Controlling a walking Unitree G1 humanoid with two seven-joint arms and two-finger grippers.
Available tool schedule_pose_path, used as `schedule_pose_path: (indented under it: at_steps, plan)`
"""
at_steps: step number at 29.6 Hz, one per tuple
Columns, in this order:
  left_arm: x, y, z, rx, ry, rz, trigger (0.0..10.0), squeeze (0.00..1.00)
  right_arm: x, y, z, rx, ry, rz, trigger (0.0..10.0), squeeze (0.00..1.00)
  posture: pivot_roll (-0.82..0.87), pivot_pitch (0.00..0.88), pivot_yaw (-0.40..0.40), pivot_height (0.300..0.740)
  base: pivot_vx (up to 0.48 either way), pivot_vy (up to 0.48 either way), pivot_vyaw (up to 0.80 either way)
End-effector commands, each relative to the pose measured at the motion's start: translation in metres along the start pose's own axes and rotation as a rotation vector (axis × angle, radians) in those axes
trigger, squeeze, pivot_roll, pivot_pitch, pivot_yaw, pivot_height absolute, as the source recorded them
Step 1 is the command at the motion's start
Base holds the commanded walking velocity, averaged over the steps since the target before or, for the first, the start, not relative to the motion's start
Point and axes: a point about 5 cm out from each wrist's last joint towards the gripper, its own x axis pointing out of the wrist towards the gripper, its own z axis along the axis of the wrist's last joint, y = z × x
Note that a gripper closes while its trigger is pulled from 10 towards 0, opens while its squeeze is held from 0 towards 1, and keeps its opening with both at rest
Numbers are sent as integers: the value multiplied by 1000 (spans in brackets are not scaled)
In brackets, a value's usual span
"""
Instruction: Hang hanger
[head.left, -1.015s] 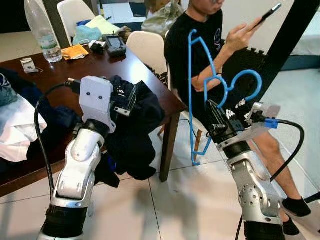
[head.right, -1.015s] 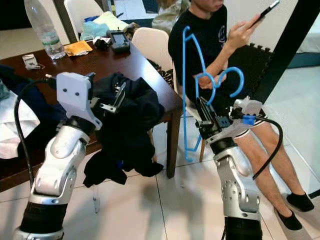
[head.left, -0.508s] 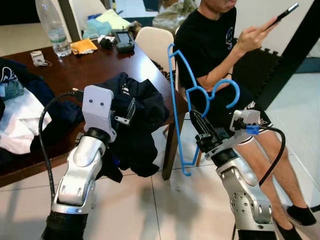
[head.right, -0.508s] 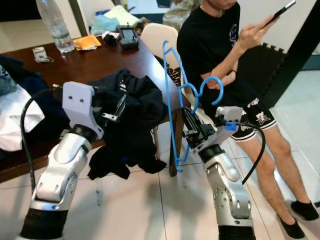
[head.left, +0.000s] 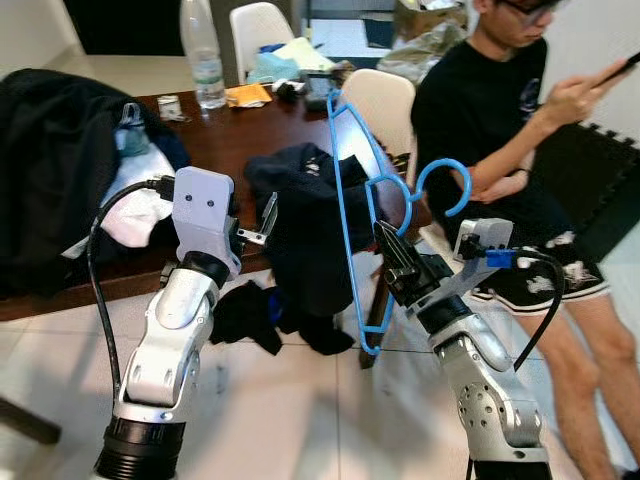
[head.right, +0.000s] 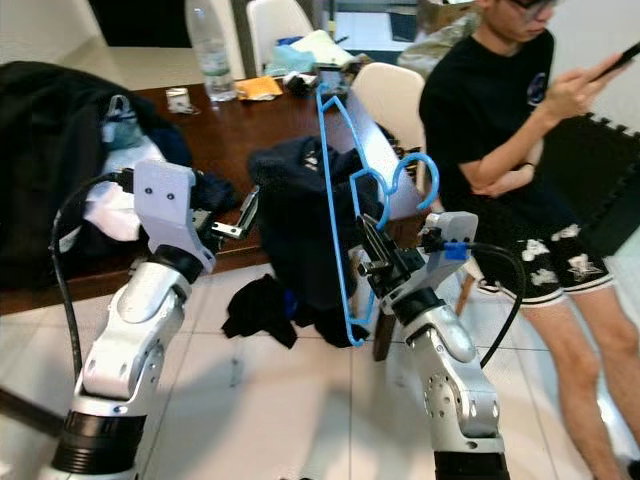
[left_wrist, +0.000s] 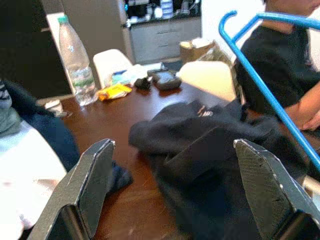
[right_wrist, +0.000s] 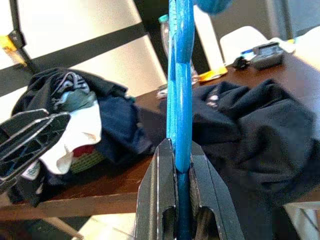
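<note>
Right now, largest to smallest:

Worktop (head.left: 250, 130): dark brown wood, spanning from 9 to 12 o'clock in your head view, with heaped clothes at its near left end and a clear bottle (head.left: 203, 55), an orange packet and a black device toward the far end.

Person (head.left: 500, 120): seated at 2 o'clock, in a black shirt, holding a phone, close behind the hanger's hook.

Dark garment (head.left: 310, 230): crumpled on the worktop's near corner at centre, spilling over the edge toward the floor; it sits between your two arms.

Blue hanger (head.left: 352, 200): held upright at centre, just in front of the garment, hook curling toward 2 o'clock.

Right gripper (head.left: 392, 262): fingers clamped tight on the hanger's lower frame; your right wrist view shows the blue bar pinched between them.

Left gripper (head.left: 262, 222): raised at 10 o'clock, fingers (left_wrist: 90, 177) spread wide and holding nothing, aimed at the garment.

Step in hand: carrying the hanger, I judge; no rail or hook to hang it on is in view.

Next move: you probably need to find a hanging point, then lift the hook over it, keeping clear of the person.
</note>
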Motion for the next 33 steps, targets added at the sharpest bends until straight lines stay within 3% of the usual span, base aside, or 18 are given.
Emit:
schedule_pose_path:
  at_steps: [1, 14, 17, 22, 33]
  plan:
    - [1, 3, -1, 23, 13, 8, 10000, 0, 0, 4, -1, -6, 8, 11, 10000, 0, 153, 137, -27, 740, 0, 0, 675]
    - [3, 3, 2, 6, 0, -7, 10000, 0, 4, 3, -4, -26, 28, 9, 10000, 0, 154, 123, -33, 740, 0, 0, 593]
    - [3, 4, 4, 6, -14, -12, 10000, 0, 5, 2, -5, -26, 31, -6, 10000, 0, 154, 120, -34, 740, 375, 0, 0]
    - [11, 21, 21, 41, -81, 22, 10000, 0, 7, -1, -4, -13, 27, -24, 10000, 0, 155, 114, -37, 740, 410, 0, 0]
    - [16, 29, 33, 66, -121, 38, 10000, 0, 8, -1, 1, 6, 0, -25, 10000, 0, 153, 117, -37, 740, 417, 0, 0]
